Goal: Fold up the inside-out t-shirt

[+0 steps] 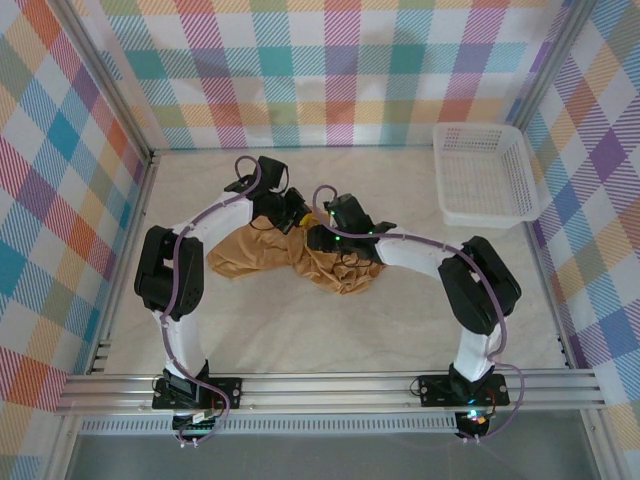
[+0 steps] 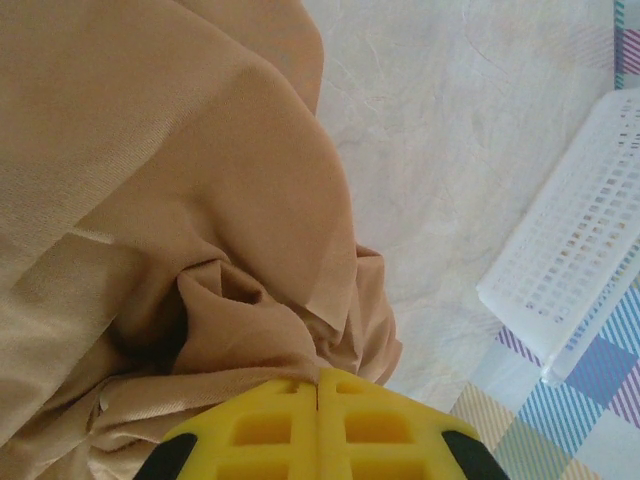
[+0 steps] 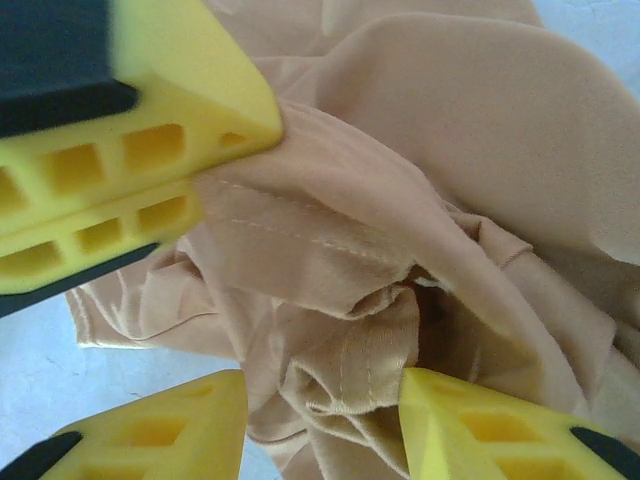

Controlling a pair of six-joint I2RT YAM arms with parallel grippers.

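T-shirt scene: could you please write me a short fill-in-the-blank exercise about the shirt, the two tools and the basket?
1. The left tool is ____ on the t-shirt.
2. The right tool stands ____, its fingers apart around bunched cloth.
3. The white basket sits on the ____ arm's side of the table.

Missing words: shut; open; right.

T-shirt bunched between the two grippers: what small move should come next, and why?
Probably close the open right gripper on the crumpled fold it straddles. The left gripper is shut on a stitched hem of the t-shirt, which lies bunched, so a second hold beside it would let both spread it.
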